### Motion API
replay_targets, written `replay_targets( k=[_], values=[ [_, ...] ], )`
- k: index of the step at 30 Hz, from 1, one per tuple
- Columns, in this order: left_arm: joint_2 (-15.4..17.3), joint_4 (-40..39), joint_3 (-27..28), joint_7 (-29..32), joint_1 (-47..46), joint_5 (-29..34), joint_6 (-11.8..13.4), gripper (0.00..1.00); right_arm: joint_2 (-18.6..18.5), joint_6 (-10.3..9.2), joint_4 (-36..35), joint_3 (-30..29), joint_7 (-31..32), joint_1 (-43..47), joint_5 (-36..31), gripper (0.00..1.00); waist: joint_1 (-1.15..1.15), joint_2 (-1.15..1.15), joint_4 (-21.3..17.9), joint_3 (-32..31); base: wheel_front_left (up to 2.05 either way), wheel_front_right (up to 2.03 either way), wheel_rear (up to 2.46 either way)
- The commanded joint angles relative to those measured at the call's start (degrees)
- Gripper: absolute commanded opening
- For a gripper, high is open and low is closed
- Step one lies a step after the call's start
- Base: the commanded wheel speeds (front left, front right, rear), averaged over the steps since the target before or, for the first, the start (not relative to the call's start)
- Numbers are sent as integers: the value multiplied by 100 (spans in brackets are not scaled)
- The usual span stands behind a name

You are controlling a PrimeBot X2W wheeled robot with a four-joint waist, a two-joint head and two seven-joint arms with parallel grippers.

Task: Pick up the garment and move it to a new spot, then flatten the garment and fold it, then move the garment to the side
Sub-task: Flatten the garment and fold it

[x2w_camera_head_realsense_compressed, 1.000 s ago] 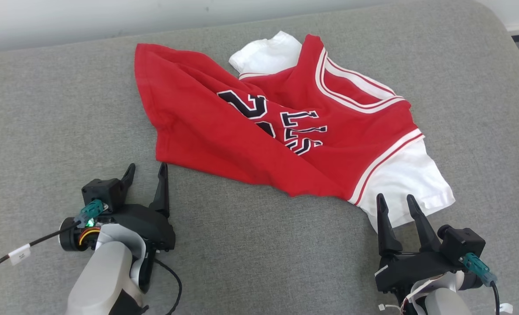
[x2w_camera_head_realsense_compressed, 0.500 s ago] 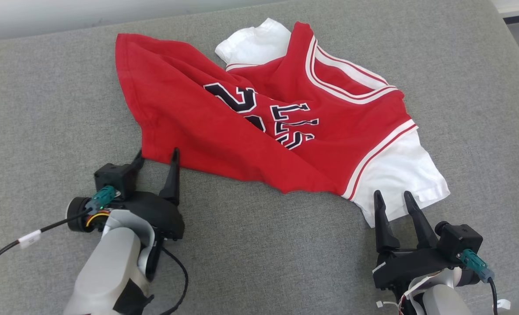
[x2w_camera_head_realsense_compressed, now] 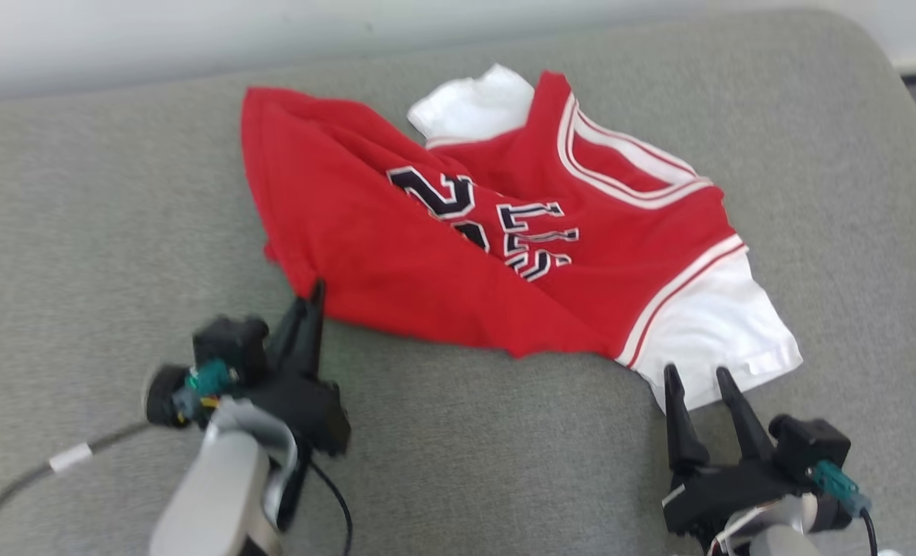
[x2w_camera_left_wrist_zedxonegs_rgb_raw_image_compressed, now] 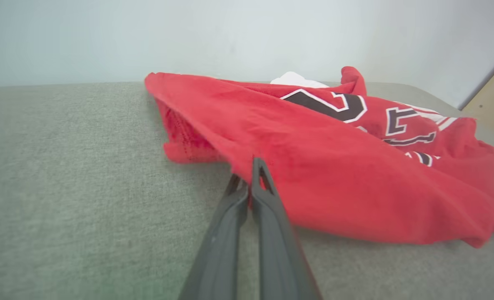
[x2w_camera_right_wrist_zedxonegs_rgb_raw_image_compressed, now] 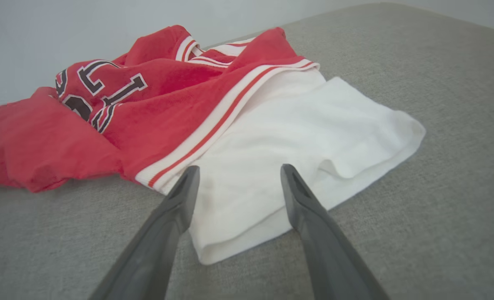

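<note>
Head view: crumpled red-and-white jersey garment (x2w_camera_head_realsense_compressed: 427,262) lies on grey fabric cushion (x2w_camera_head_realsense_compressed: 79,232); left gripper (x2w_camera_head_realsense_compressed: 310,300) pinched tight on its red hem (x2w_camera_head_realsense_compressed: 365,313); right gripper (x2w_camera_head_realsense_compressed: 697,378) wide apart, empty, at white sleeve (x2w_camera_head_realsense_compressed: 713,332); left wrist view: fingers (x2w_camera_left_wrist_zedxonegs_rgb_raw_image_compressed: 272,233) together, gripping red edge; right wrist view: fingers (x2w_camera_right_wrist_zedxonegs_rgb_raw_image_compressed: 313,225) spread over sleeve.

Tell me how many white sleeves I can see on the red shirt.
2. The far sleeve lies at the back edge of the shirt. The near sleeve lies flat at the front right, just ahead of the right tool. Folds hide part of the far one.
</note>
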Motion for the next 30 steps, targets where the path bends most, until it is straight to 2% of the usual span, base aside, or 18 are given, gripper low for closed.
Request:
replay_targets(
  k=[1, 8, 16, 23, 30],
  values=[
    [-51, -128, -7, -19, 267, 67, 9, 0, 10, -14, 29, -16, 0, 114, 47, 100, -1, -1, 268, -368, 0, 0, 0],
    [-164, -776, -45, -19, 1329, 89, 10, 0, 12, -14, 205, -12, 0, 436, 157, 100, -1, -1, 738, -1045, 0, 0, 0],
    [-211, -1252, -96, -19, 2253, 66, 45, 0, 10, -14, 293, -11, 0, 703, 198, 100, -1, -1, 1140, -1432, 0, 0, 0],
    [-76, -1512, 33, -19, 2527, 201, 195, 0, 10, -14, 286, 73, 0, 699, 197, 100, -1, -1, 1094, -1381, 0, 0, 0],
    [-2, -931, 129, 13, 1908, 204, 372, 0, 9, -14, 241, 135, 0, 501, 109, 100, -1, -1, 675, -1016, 0, 0, 0]
  ],
)
